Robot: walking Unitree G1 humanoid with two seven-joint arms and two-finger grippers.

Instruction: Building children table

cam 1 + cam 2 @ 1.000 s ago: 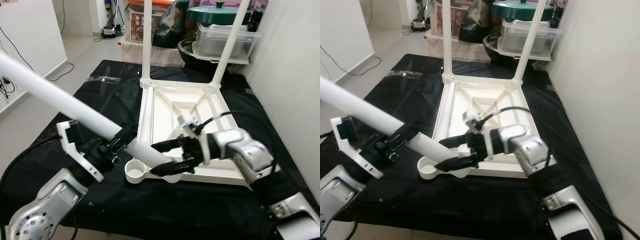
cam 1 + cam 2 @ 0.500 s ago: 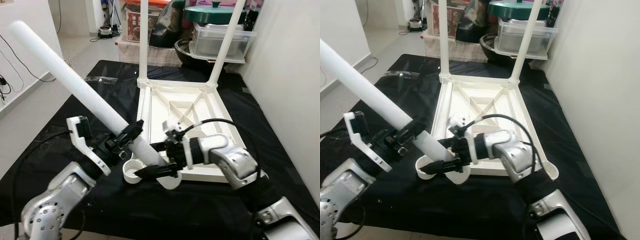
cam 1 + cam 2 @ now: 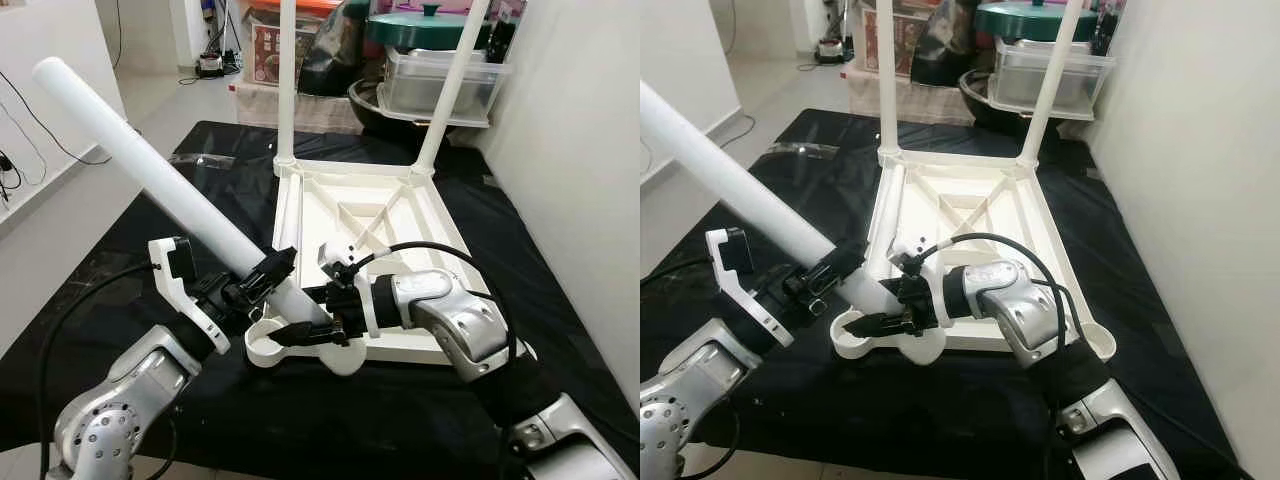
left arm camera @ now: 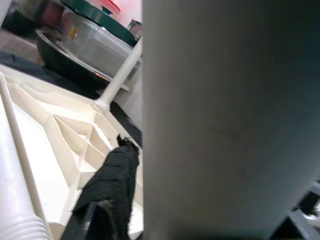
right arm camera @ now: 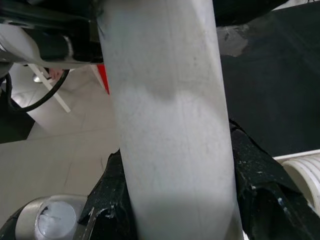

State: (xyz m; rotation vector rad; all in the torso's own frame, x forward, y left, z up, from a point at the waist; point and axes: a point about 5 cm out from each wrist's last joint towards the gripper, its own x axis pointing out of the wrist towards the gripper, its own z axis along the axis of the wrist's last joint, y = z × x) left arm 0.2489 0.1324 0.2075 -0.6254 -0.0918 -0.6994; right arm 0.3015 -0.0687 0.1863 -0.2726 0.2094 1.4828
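Count: one upturned white tabletop point(image 3: 372, 215); two legs standing fitted, far-left leg point(image 3: 286, 80) and far-right leg point(image 3: 447, 85). Two loose white legs point(image 3: 160, 185), one lying in the tabletop, one held by two claws: left claw point(image 3: 268, 277), right claw point(image 3: 300, 325). One clear lidded tub point(image 3: 440, 80), one green lid point(image 3: 428, 26).

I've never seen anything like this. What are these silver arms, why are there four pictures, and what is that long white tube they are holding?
It is a humanoid robot, seen through its own cameras. The two wide pictures come from its head, looking down; the two close-ups come from cameras on its wrists. On a black cloth lies a white children's table top, upside down, with two legs already standing at its far corners. The left tool and the right tool both grip a third leg, tilted, with its lower end near the round socket at a near corner.
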